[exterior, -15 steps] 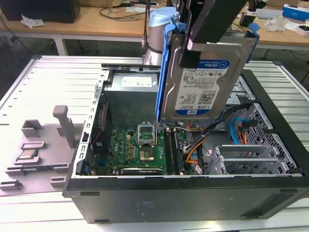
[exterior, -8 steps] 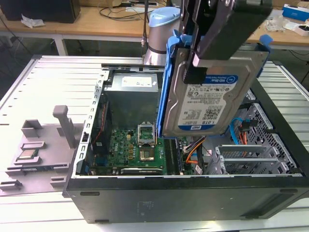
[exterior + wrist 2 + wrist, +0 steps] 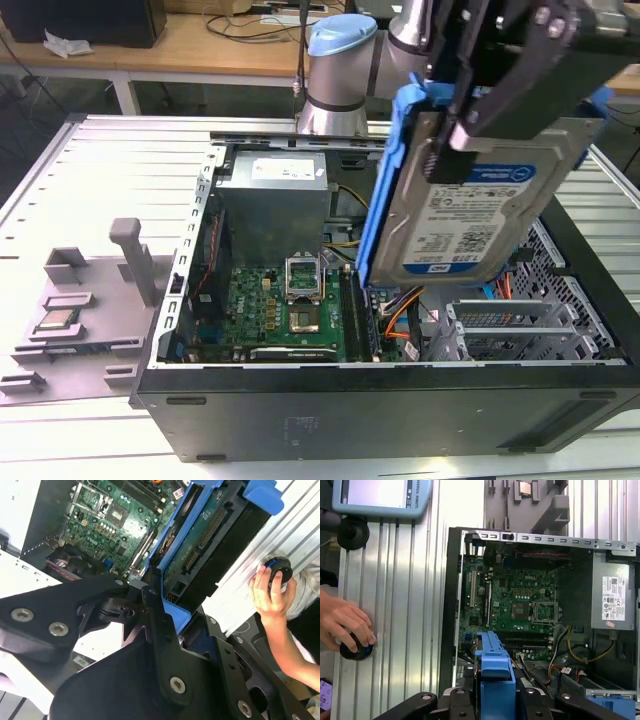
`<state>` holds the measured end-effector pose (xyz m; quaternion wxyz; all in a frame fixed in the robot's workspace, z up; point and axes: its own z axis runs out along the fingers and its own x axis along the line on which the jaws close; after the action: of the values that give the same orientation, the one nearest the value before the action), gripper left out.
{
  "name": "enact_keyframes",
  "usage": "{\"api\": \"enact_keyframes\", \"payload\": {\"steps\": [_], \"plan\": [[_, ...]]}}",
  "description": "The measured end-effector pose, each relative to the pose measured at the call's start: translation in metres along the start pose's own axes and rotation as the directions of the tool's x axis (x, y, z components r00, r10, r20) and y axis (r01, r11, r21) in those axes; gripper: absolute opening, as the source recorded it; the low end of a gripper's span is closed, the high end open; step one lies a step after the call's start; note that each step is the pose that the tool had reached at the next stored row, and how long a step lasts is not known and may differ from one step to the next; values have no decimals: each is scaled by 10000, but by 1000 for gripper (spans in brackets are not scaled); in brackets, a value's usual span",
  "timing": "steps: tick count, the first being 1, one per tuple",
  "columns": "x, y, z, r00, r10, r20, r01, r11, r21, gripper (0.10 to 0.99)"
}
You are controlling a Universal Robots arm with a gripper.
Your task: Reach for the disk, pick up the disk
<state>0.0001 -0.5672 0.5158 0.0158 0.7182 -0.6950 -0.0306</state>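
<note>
On the ribbed metal workbench (image 3: 120, 170) the open computer case (image 3: 400, 400) lies flat, and above its 3 o'clock side the gripper (image 3: 450, 150) is clamped on the disk (image 3: 470, 215), long axis tilted steeply, hanging directly below the fingers.

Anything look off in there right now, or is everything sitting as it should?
The disk hangs tilted in the gripper above the open computer case, clear of its bay. A person's hand rests on a knob beside the case.

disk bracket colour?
Blue, framing the silver disk held in the gripper; clearest in the exterior view.
</note>
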Motion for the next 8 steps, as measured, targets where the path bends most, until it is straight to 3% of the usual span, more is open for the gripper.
{"api": "enact_keyframes", "payload": {"steps": [8], "plan": [[14,-296,208,10000,28,3,-28,10000,-68,365]]}}
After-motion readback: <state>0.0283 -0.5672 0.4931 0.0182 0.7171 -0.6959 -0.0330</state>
